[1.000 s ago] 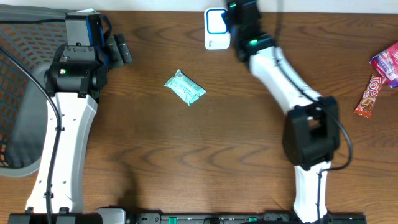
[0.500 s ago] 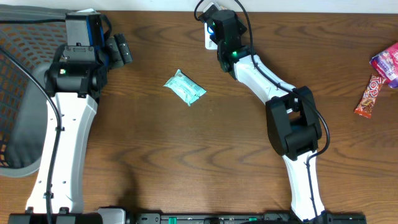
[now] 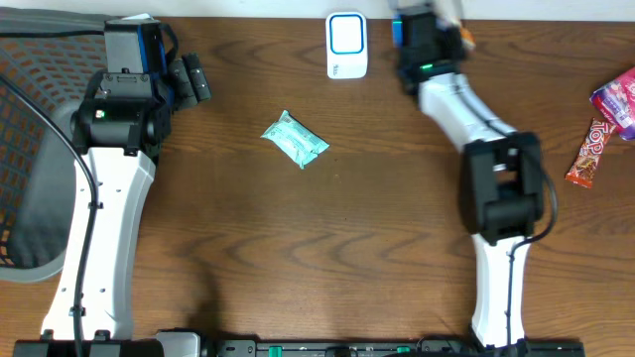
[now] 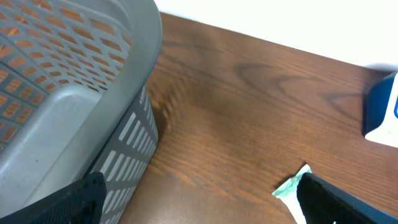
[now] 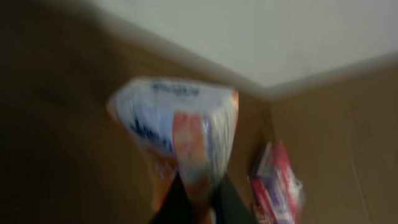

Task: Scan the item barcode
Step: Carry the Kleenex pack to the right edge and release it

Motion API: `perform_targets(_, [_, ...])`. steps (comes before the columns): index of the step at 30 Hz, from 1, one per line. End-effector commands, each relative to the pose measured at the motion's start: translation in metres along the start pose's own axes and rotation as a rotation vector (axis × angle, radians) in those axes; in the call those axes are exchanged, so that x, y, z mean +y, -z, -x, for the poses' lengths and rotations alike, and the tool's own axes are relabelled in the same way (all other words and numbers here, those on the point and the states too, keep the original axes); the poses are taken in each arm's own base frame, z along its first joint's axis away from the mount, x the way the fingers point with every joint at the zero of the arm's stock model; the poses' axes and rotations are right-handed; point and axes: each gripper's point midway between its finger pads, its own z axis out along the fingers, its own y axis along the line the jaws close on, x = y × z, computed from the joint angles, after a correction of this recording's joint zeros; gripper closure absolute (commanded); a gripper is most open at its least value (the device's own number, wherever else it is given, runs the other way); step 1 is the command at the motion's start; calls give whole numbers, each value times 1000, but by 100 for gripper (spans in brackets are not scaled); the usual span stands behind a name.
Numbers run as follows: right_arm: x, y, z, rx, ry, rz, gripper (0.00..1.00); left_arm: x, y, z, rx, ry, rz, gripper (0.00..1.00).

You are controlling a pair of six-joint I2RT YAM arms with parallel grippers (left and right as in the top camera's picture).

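Note:
My right gripper [image 3: 434, 28] is at the table's far edge, right of the scanner [image 3: 346, 45], a white block with a blue face. It is shut on a white, orange and blue packet [image 5: 180, 127], which shows blurred between the dark fingers in the right wrist view and as a pale, orange-edged shape [image 3: 455, 32] from overhead. My left gripper [image 3: 190, 79] stands open over bare wood beside the basket, holding nothing. A mint-green packet [image 3: 295, 139] lies mid-table, and its corner [image 4: 291, 186] shows by the right finger [image 4: 345, 202] of the left gripper.
A grey mesh basket [image 3: 35, 149] fills the left side, and its wall [image 4: 81, 74] is close to my left gripper. A red bar [image 3: 592, 151] and a pink-purple packet [image 3: 617, 99] lie at the right edge; the pink packet [image 5: 277, 186] also shows in the right wrist view.
My right arm has swung from over the scanner to the right along the far edge, carrying the packet. The left arm and the mint-green packet have not moved.

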Motion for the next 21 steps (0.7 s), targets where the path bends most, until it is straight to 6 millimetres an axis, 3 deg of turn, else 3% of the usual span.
perform_targets(1, [-59, -30, -53, 177, -153, -118, 99, 4, -3, 0, 4, 15, 18, 2])
perform_targets(7, [-114, -73, -152, 444, -279, -189, 99, 4, -3, 0, 4, 15, 18, 2])
perform_targets(8, [-125, -81, -173, 495, -304, -189, 92, 4, -3, 0, 4, 15, 18, 2])
perform_targets(12, [-134, -95, -196, 539, -356, -151, 26, 4, -3, 0, 4, 15, 18, 2])
perform_targets(13, [-135, -97, -200, 546, -365, -141, 1, 4, -3, 0, 4, 15, 18, 2])
perform_targets(17, [-134, -98, -202, 550, -368, -130, 1, 4, -3, 0, 4, 15, 18, 2])
perform_targets(21, [-120, -91, -185, 517, -360, -81, 1, 4, -3, 0, 4, 15, 18, 2])
